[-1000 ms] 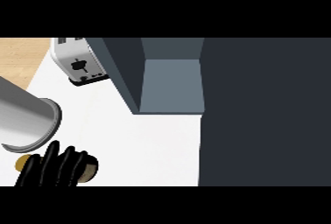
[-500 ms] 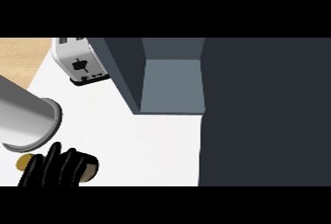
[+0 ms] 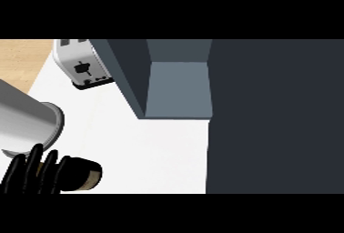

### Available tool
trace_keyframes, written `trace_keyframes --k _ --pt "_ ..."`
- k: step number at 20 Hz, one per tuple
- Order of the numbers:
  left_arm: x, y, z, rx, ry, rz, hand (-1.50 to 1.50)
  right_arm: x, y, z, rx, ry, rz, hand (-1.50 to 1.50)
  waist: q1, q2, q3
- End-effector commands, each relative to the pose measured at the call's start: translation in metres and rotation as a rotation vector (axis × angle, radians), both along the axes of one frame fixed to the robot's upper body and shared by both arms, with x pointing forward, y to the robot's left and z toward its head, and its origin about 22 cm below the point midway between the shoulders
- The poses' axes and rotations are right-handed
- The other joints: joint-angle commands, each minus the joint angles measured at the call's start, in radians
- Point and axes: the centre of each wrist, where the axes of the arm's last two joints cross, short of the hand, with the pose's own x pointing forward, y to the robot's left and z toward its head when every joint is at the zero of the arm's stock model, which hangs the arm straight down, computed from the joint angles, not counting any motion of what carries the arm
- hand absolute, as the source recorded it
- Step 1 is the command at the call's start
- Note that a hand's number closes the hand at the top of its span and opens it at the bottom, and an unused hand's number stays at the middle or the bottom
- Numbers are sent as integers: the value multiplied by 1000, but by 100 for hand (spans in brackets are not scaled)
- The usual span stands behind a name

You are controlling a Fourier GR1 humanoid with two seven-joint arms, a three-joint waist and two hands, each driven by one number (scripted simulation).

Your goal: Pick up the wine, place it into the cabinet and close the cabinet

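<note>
The wine bottle [image 3: 82, 175] is dark with a tan band and stands at the lower left of the white counter [image 3: 148, 150]. My left hand [image 3: 30, 175] is open over its neck, and the fingers hide most of the neck. A grey cylinder stands just above the hand at the left edge. The cabinet [image 3: 178, 88] stands open at the top middle, showing its grey-blue inside, up and to the right of the bottle. My right hand shows nowhere.
A silver toaster [image 3: 80, 63] stands at the back left, close to the cabinet's left wall [image 3: 128, 73]. A broad dark panel [image 3: 275, 118] fills the right side of the view. A wooden surface [image 3: 23, 59] lies beyond the counter's left edge.
My left hand has edged slightly left in the view. Nothing else has moved.
</note>
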Motion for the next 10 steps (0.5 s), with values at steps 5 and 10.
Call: trace_keyframes --k 5,10 --pt "-24 33 40 -3 -127 88 -150 -16 -3 25 27 -46 15 -150 4 1 -2" --pt "-26 41 44 12 -94 113 -150 -21 9 22 24 -40 16 -150 0 1 -1"
